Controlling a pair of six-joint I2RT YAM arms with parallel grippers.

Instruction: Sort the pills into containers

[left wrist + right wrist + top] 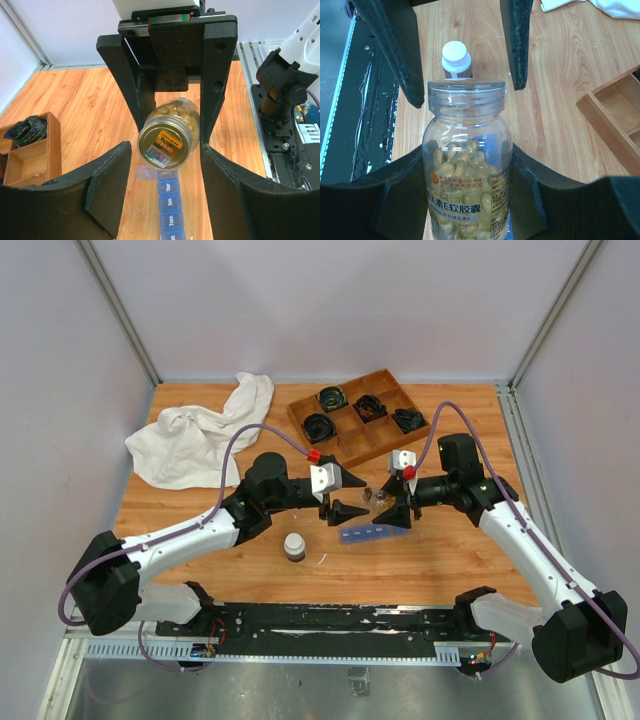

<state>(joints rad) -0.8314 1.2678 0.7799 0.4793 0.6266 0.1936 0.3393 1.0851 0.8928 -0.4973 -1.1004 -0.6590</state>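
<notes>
- Overhead, we see both arms meeting mid-table above the blue pill organizer (372,533). The right gripper (388,502) is clamped on a clear capsule jar (374,497), which it holds tilted on its side. The left gripper (352,494) faces the jar's capped end. A small dark bottle (295,545) with a white cap stands nearby. A white cloth (205,435) and a wooden tray (362,442) of black coiled cables (333,398) lie further back.
- From the left wrist, we look between our spread left fingers (107,185) straight at the jar's lid (167,145). These fingers are released and touch nothing. The organizer lies just below the jar, and one end flap looks open.
- From the right wrist, the pills (460,155), amber softgels, all sit inside the jar with the lid on. The left fingers flank the lid without touching it.
- We judge that opening the jar is the step in hand, since we see no pill outside it. Next, the left fingers should close squarely on the lid and twist while the right holds firm.
</notes>
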